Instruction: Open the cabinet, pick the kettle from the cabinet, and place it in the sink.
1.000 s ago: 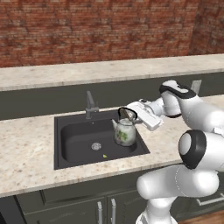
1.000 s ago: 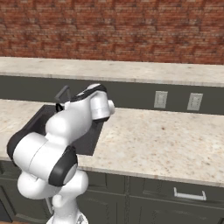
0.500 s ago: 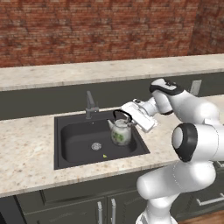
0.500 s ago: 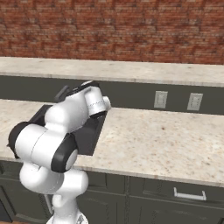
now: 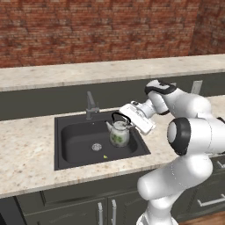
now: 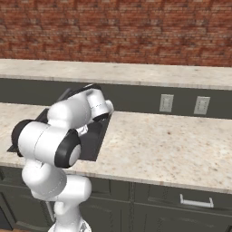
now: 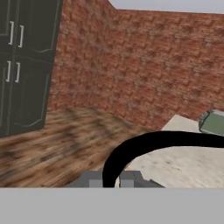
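Note:
The kettle (image 5: 119, 134), small, pale silvery-green with a black arched handle, hangs inside the black sink (image 5: 74, 147), right of the drain and just above the basin floor. My gripper (image 5: 122, 115) reaches in from the right and is shut on the kettle's handle. In the hand view the black handle (image 7: 162, 140) curves over my fingertips (image 7: 94, 180), which are closed on it. From the right base view my own arm covers most of the sink (image 6: 100, 132). The cabinet is in view.
A short grey faucet (image 5: 91, 105) stands at the sink's back edge, left of the kettle. Speckled counter (image 5: 26, 149) surrounds the basin, with a raised ledge and brick wall behind. Two wall outlets (image 6: 166, 103) sit to the right. Tall dark cupboard doors (image 7: 22, 65) appear far off.
My arm has swung a little to the left, carrying the kettle slightly further left over the basin. The grip on the handle is unchanged.

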Controlling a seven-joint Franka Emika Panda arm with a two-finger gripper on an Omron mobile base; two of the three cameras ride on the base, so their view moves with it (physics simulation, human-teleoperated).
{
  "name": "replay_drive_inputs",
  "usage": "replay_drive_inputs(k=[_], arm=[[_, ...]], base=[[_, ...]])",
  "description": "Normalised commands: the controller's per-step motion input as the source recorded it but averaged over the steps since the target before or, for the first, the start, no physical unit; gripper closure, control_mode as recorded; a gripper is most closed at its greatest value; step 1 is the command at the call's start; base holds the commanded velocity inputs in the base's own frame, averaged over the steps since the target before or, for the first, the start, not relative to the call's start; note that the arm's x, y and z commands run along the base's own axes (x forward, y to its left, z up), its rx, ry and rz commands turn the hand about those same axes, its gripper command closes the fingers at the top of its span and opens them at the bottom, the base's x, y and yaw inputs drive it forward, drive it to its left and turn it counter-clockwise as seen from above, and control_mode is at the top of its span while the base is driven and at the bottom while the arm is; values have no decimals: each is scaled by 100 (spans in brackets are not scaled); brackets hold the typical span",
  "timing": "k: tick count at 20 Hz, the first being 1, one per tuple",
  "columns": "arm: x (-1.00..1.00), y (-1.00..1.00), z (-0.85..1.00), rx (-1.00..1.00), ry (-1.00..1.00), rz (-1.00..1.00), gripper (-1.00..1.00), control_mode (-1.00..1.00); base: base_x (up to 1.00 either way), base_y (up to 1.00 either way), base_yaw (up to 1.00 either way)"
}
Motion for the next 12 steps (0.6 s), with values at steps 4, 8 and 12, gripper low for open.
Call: replay_drive_inputs(k=[4,8,12], arm=[[7,10,-14,0,0,1,100,-100],[10,7,-14,0,0,0,100,-100],[8,7,-16,0,-1,0,100,-100]], base=[[0,0,0],[0,0,0],[0,0,0]])
